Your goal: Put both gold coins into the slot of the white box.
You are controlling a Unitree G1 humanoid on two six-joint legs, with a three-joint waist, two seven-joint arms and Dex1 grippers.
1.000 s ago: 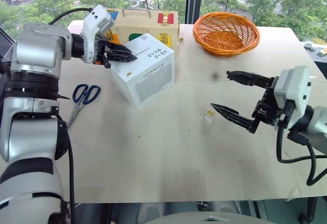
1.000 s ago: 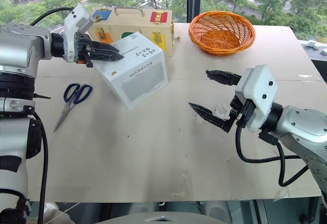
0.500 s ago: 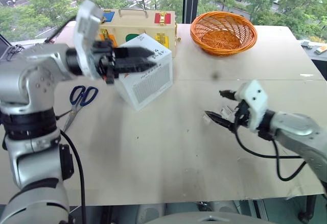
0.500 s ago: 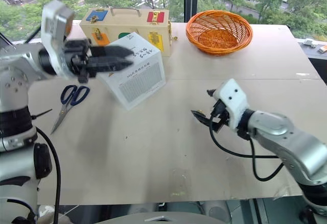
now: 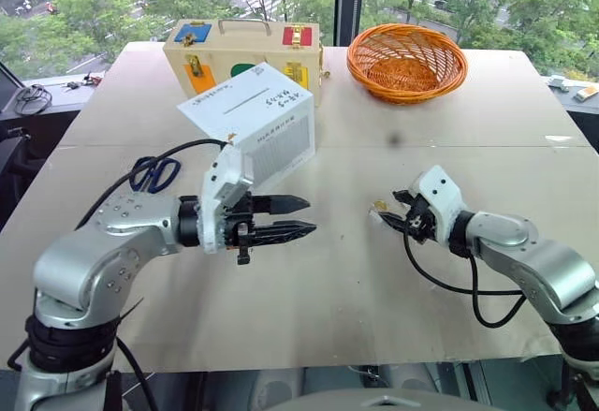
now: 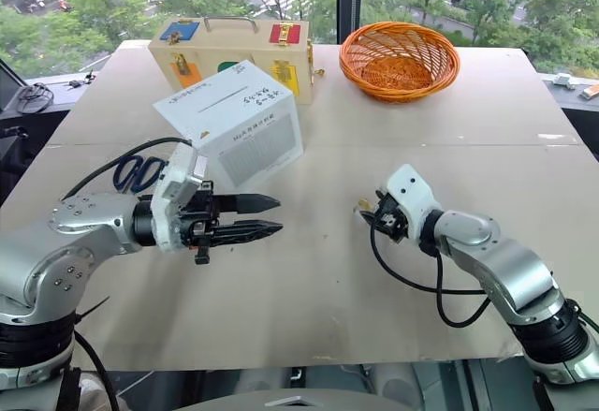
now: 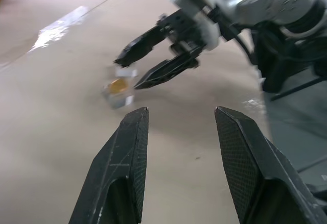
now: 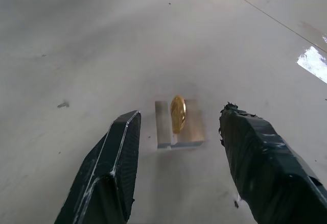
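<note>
Gold coin (image 8: pixel 178 113), seemingly clear holder (image 8: pixel 179 132)

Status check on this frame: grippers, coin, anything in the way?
Right gripper open, straddling gold coin upright in clear holder. Left gripper open, empty. White box apart; nothing in the way.

a pale board surface (image 5: pixel 309 308) carries the things. at about 11 o'clock on it stands a cream wooden case (image 5: pixel 245 52) with a handle on top, a blue patch, a red patch and yellow latches. at about 1 o'clock sits an orange wicker basket (image 5: pixel 406 60), upright. at about 9 o'clock lie blue-handled scissors (image 5: pixel 155 173), flat and partly covered. a small clear plastic holder (image 8: pixel 179 125) lies right of centre.
</note>
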